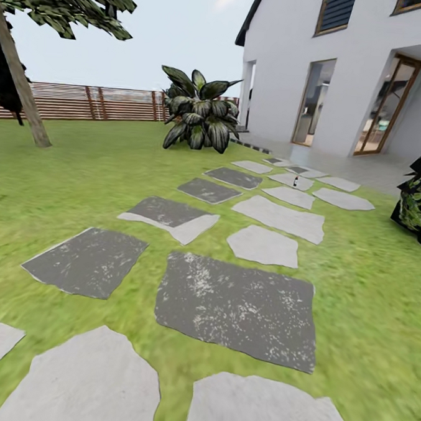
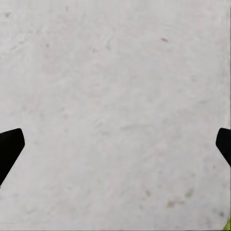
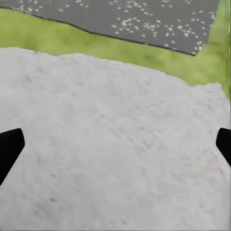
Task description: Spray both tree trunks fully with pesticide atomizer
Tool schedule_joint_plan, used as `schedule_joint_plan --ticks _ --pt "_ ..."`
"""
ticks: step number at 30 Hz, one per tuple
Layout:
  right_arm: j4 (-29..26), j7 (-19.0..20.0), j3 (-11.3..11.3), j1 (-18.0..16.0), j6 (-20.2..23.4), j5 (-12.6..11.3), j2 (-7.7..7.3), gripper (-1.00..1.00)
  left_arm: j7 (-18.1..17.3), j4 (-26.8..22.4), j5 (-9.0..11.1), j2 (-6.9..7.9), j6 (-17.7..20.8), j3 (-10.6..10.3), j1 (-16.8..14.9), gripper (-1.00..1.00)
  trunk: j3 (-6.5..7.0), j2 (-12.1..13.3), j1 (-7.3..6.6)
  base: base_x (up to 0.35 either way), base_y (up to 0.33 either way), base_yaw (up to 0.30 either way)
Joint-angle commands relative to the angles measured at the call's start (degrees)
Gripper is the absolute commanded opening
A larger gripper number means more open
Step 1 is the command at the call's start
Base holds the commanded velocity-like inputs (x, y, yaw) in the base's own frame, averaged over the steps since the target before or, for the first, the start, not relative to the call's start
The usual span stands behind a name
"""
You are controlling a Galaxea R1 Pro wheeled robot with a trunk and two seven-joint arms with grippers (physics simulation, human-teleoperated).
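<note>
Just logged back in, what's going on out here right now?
Nothing is being handled yet. The robot is in the garden, looking along a path of grey stepping stones across the lawn toward the white house. A small dark bottle-like thing, too small to identify, stands on a far stone near the house. One tree trunk leans at the left by the wooden fence. The left gripper and right gripper both hang open and empty over pale stones.

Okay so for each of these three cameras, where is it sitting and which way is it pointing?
Head view: high on the robot, looking forward and down a stepping-stone path over the lawn toward the house.
Left wrist view: near the left gripper, facing down at a pale slab; fingertips spread wide.
Right wrist view: near the right gripper, facing down; fingertips spread wide.
Shared: both wrist views see pale stone.
</note>
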Motion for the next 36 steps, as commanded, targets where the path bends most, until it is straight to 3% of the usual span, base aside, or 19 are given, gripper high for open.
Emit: schedule_joint_plan --ticks 1,15,32,36 --pt "0.1 0.0 0.0 0.0 -0.2 0.0 0.01 1.00 0.0 0.0 0.4 0.00 -0.2 0.0 0.0 1.00 -0.05 0.0 0.02 0.340 0.000 -0.291" --pt "0.0 0.0 0.0 0.0 -0.2 0.0 0.01 1.00 0.0 0.0 0.4 0.00 -0.1 0.0 0.0 1.00 -0.05 0.0 0.02 0.340 0.000 -0.224" --pt "0.5 0.1 0.2 -0.1 -0.2 0.2 0.01 1.00 0.0 0.0 0.4 0.00 -0.1 0.0 0.0 1.00 -0.05 0.0 0.02 0.340 0.000 -0.012" --pt "0.5 0.3 0.2 -0.9 -0.3 0.3 1.07 1.00 0.3 0.0 0.4 -0.35 -0.4 -0.1 0.2 1.00 -0.05 0.0 0.02 0.000 0.000 0.000"
